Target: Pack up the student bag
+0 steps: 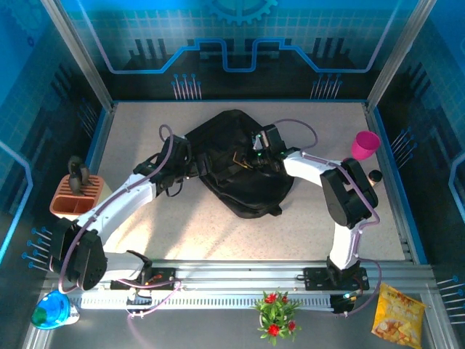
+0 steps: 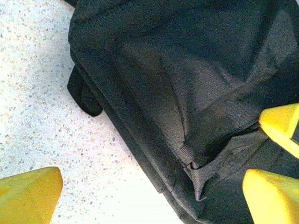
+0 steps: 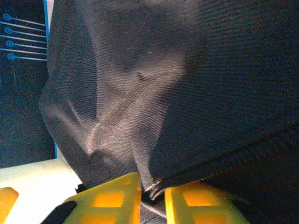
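**A:** How do the jaws stand?

**B:** The right gripper (image 3: 152,196) has its yellow fingers pinched together on a fold of the large soft black fabric backpack (image 1: 243,190). The left gripper (image 2: 149,196) is spread wide and holds nothing. One of its fingers is over the speckled white table (image 2: 37,93), the other over the backpack's edge.

**A:** Where is the backpack?

**B:** At the centre of the top view, lying on the table.

**A:** Any writing?

**B:** The yellow snack packet (image 1: 397,314), lower right, has print too small to read.
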Available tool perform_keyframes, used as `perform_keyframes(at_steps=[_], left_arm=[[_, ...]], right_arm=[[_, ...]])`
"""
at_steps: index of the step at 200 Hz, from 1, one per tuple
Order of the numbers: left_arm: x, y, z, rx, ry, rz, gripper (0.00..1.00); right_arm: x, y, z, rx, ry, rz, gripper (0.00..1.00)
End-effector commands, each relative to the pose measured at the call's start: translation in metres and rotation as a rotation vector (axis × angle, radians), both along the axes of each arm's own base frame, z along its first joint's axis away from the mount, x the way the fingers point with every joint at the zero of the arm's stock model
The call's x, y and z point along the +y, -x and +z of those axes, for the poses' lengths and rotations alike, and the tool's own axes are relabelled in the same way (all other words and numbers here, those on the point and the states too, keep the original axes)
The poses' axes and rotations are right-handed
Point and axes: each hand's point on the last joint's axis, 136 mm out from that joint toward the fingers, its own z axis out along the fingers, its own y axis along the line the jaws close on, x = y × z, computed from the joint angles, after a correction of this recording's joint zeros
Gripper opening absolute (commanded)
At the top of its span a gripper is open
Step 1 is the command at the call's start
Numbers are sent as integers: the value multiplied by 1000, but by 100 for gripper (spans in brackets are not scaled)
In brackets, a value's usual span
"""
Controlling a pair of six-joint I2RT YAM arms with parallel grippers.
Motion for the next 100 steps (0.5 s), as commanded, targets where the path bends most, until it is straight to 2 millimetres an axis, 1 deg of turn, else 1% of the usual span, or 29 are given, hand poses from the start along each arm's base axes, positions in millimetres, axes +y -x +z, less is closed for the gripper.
perform_keyframes(at_steps=[1, 26, 46, 59, 68, 84, 100], left_arm=[[1, 3, 3, 1, 61, 21, 99], [11, 4, -3, 19, 82, 61, 99], [20, 4, -6, 24, 100, 94, 99], [26, 4, -6, 28, 107, 116, 99], [30, 5, -7, 30, 112, 129, 99], [35, 6, -7, 32, 121, 144, 99], [38, 8, -6, 38, 124, 153, 99]], right_arm=[[-5, 11, 19, -91, 43, 42, 31], [-24, 30, 42, -178, 154, 107, 45], [-27, 48, 53, -241, 250, 236, 52], [-23, 57, 59, -291, 316, 331, 55], [-18, 62, 59, -316, 360, 399, 55], [-4, 70, 61, -358, 409, 520, 56], [13, 72, 61, -395, 450, 620, 57]])
